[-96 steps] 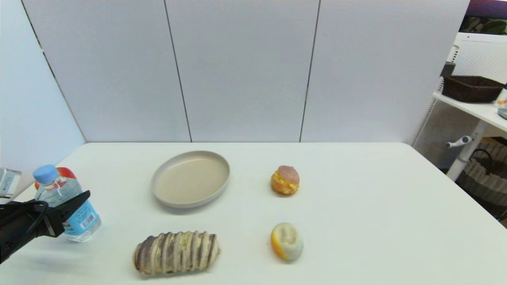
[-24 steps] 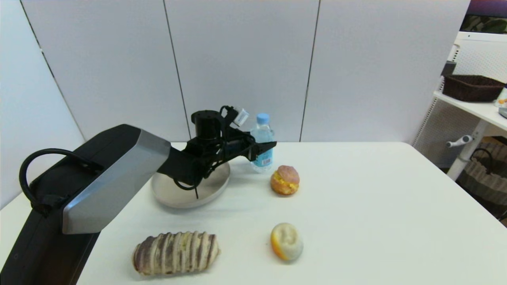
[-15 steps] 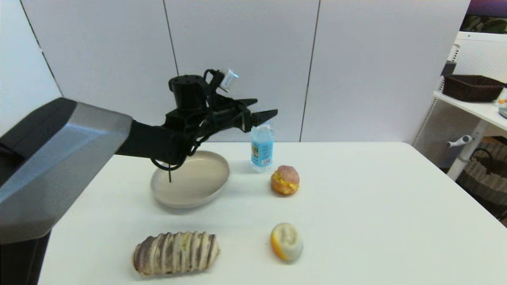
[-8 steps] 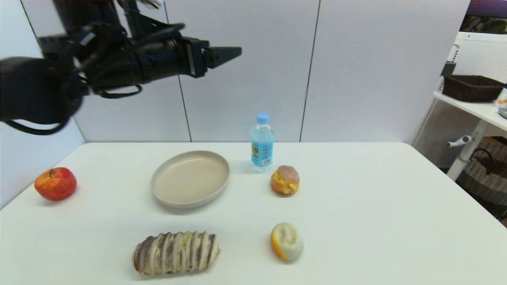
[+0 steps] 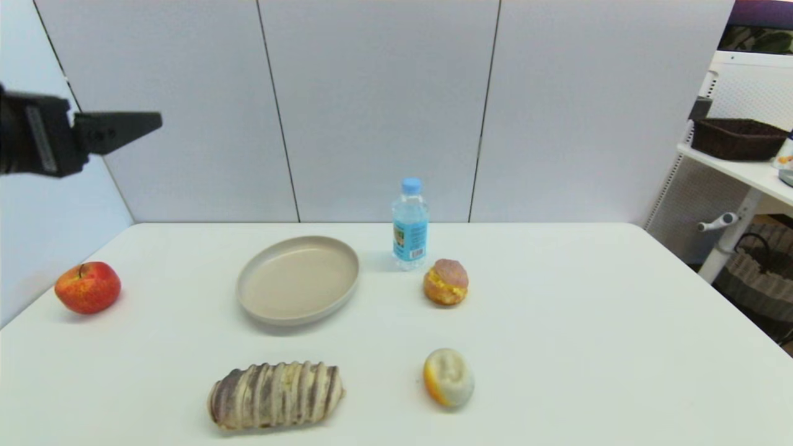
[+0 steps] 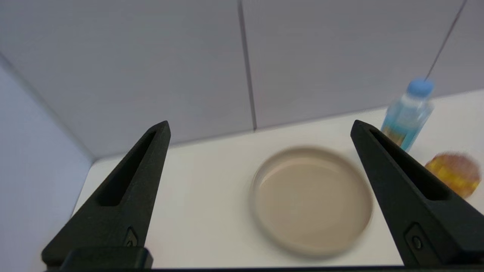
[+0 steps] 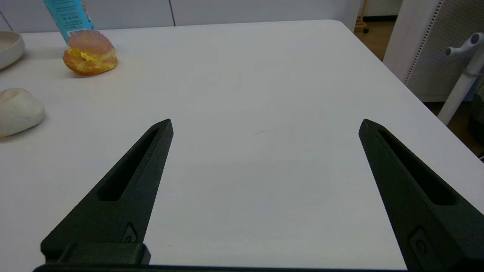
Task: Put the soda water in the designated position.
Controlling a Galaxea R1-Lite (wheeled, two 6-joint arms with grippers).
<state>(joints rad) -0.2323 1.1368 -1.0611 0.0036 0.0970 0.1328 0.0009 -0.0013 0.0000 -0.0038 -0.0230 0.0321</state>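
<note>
Head view: bottle [image 5: 409,224] upright on counter [image 5: 557,322], between plate [image 5: 298,279] and bun [image 5: 445,282] | left end effector [image 6: 259,126] raised, fingers apart, empty | step: placement looks done | next: park left arm.

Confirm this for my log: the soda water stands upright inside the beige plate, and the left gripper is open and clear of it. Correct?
Not quite. The head view shows the soda water upright on the bare table beside the plate, not inside it. The left gripper is open and clear of it.
</note>
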